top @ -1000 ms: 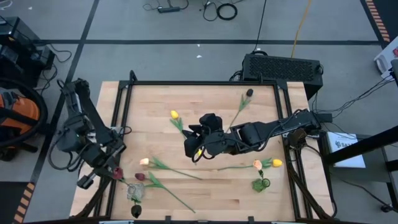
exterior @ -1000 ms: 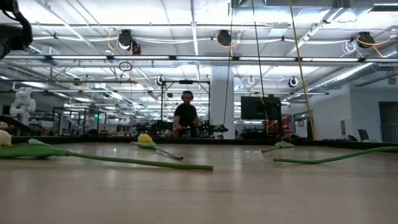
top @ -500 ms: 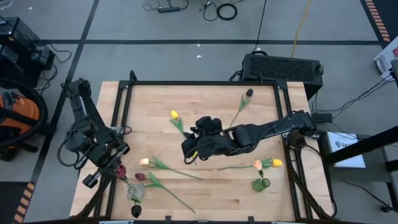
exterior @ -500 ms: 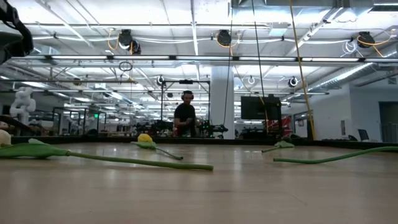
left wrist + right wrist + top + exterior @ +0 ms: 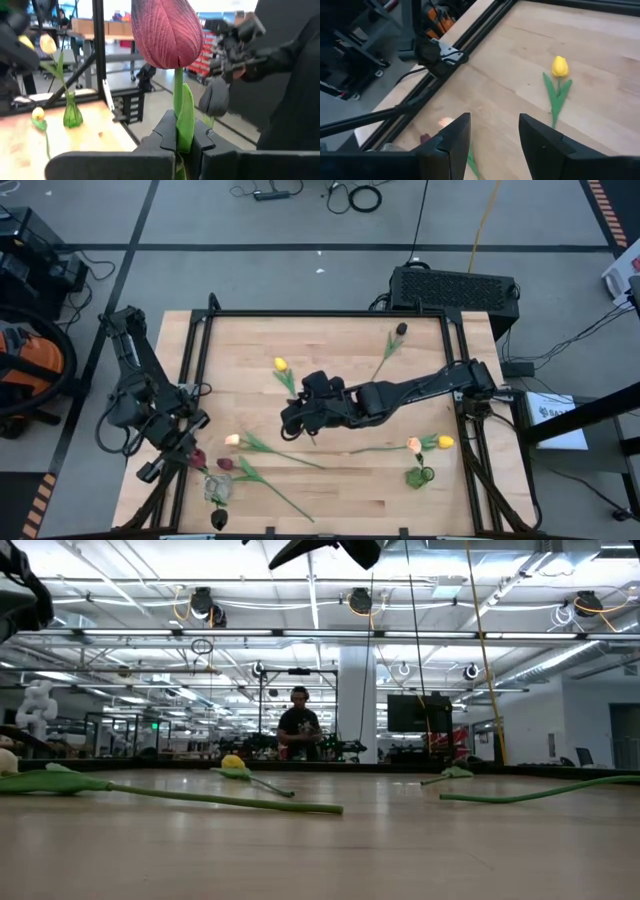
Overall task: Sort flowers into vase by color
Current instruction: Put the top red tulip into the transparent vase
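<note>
My left gripper [image 5: 190,450] is shut on a dark red tulip [image 5: 167,32] at the table's left edge, beside a clear vase [image 5: 217,490]. My right gripper [image 5: 291,418] hangs open over the table's middle; between its fingers [image 5: 487,142] there is only bare wood. Flat on the wood lie a yellow tulip [image 5: 281,365], a peach one [image 5: 232,440], a maroon one [image 5: 226,464] and a dark one [image 5: 401,329]. A green vase [image 5: 418,476] stands at the near right, with a peach head [image 5: 413,444] and a yellow head [image 5: 444,442] by it. My left gripper pinches the red tulip's stem [image 5: 178,112] together with a leaf [image 5: 187,120] between its two fingers, a short way below the head. The head stands out past the fingertips. The tulip is lifted clear of the table.
A black frame [image 5: 195,360] runs round the wooden table. A long green stem [image 5: 200,798] and a yellow tulip [image 5: 233,764] lie across the low view. A person [image 5: 299,725] stands in the room far behind the table.
My right gripper has come down and moved toward the table's left and near edges, tipping further downward, still open. My left gripper has sunk a little with the red tulip.
</note>
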Robot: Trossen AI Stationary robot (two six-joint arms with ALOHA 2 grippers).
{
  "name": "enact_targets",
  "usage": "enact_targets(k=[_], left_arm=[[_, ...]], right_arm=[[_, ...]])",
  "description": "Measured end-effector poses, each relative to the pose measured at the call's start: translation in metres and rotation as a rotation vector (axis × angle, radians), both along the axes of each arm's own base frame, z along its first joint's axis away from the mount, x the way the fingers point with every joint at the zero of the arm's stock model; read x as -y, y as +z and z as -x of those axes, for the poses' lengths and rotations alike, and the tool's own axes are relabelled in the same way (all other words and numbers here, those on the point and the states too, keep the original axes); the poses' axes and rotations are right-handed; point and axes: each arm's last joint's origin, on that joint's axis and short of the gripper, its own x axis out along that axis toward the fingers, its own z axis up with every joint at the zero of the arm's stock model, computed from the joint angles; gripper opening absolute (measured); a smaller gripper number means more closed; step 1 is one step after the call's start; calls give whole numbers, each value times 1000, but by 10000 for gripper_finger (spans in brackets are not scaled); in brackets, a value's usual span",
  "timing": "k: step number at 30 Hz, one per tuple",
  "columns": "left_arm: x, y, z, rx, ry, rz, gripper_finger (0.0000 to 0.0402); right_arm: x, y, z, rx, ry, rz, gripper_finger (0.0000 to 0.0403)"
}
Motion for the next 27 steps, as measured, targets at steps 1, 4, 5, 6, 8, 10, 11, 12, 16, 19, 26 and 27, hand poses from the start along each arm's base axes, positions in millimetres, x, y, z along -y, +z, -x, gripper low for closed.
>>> enact_targets(k=[1,4,5,6,8,10,11,12,16,19,26,27], left_arm=[[0,-1,0,-10,0,-1,8],[1,-3,0,-39,-1,13,11],[1,-3,0,-52,-1,22,13],[1,-4,0,-59,0,23,17],[1,-4,0,-76,0,33,23],[1,-6,0,-83,-4,24,28],[1,-6,0,-85,-10,19,29],[1,-6,0,-88,-14,15,30],[1,-8,0,-96,-15,-1,32],[1,-8,0,-95,-16,0,33],[1,-11,0,-107,-14,-24,33],[1,-11,0,-110,-14,-28,33]], right_arm=[[-1,1,0,7,1,-1,160],[-1,2,-2,28,6,-3,160],[-1,2,-2,27,5,-3,160],[-1,2,-2,27,4,-3,160],[-1,2,-2,27,4,-5,160],[-1,2,-2,29,2,-7,160],[-1,2,-2,29,1,-8,160],[-1,2,-2,30,1,-8,160],[-1,4,-3,48,4,-8,160],[-1,3,-2,40,6,-4,160],[0,-6,-3,3,-6,-6,160],[0,-8,-3,2,-12,-12,160]])
